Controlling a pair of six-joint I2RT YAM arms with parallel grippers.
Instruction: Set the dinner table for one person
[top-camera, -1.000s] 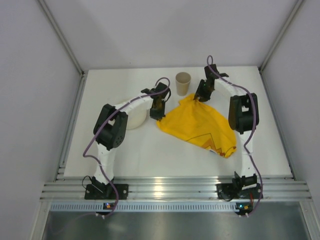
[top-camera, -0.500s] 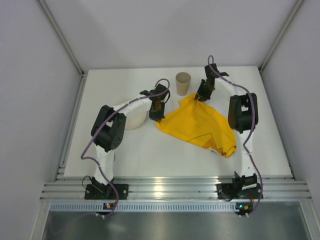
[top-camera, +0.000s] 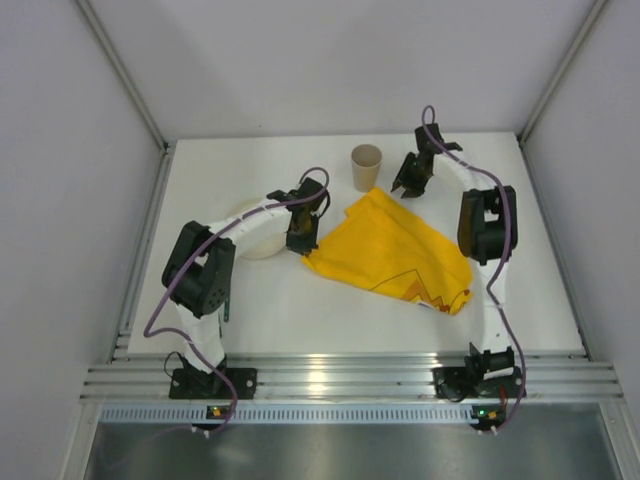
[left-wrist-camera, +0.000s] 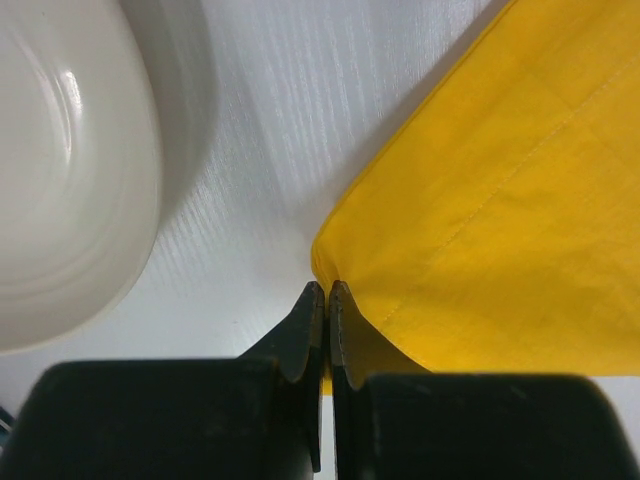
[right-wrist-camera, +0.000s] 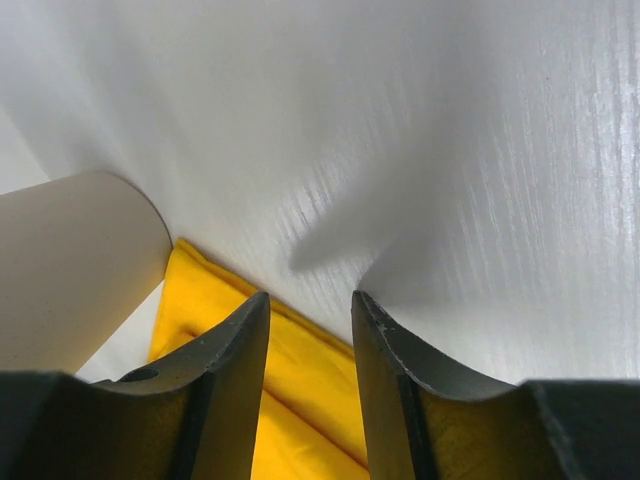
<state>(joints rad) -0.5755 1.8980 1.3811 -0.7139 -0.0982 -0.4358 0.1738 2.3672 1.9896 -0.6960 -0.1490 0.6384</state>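
A yellow placemat (top-camera: 385, 250) lies crumpled on the white dinner table (top-camera: 250, 310). My left gripper (top-camera: 300, 240) is shut on the placemat's left corner; in the left wrist view the jaws (left-wrist-camera: 327, 290) pinch the hemmed yellow edge (left-wrist-camera: 480, 220) low over the table. My right gripper (top-camera: 408, 186) hangs open just beyond the cloth's far corner, holding nothing. In the right wrist view the open gripper (right-wrist-camera: 310, 305) frames a strip of yellow cloth (right-wrist-camera: 300, 370) and bare table (right-wrist-camera: 450, 150).
A beige paper cup (top-camera: 366, 167) stands upright just left of the right gripper, also visible as a cup (right-wrist-camera: 70, 260) close to the fingers. A white bowl (top-camera: 255, 235) sits under the left arm, and this bowl (left-wrist-camera: 60, 170) lies just left of the pinched corner. Grey walls enclose the table.
The left gripper has dragged its cloth corner left and toward the near edge, stretching the placemat. The right gripper has let go of the far corner and moved back off the cloth.
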